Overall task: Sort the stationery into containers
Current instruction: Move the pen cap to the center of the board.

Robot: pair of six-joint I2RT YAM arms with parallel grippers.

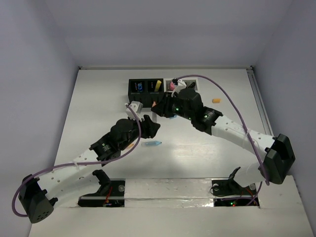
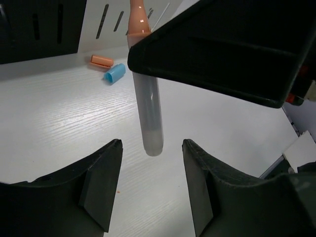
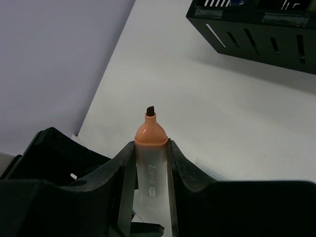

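Note:
My right gripper [image 3: 150,144] is shut on an uncapped highlighter [image 3: 150,165] with a clear grey barrel and an orange tip, held above the table in front of the containers [image 1: 148,88]. In the left wrist view the highlighter [image 2: 149,103] hangs tip-up with its blunt end just ahead of my left gripper [image 2: 152,148], which is open, its fingers [image 2: 101,182] either side and apart from the barrel. In the top view the left gripper [image 1: 152,127] sits just below the right gripper [image 1: 160,107]. The containers are two black cubes and two white cubes [image 1: 183,85] in a row, holding some stationery.
An orange cap [image 2: 100,60] and a blue cap [image 2: 114,73] lie on the table near the white container front [image 2: 113,19]. A blue piece [image 1: 152,143] lies by the left arm. An orange bit [image 1: 216,100] lies right of the containers. The purple cable [image 1: 232,98] arcs overhead.

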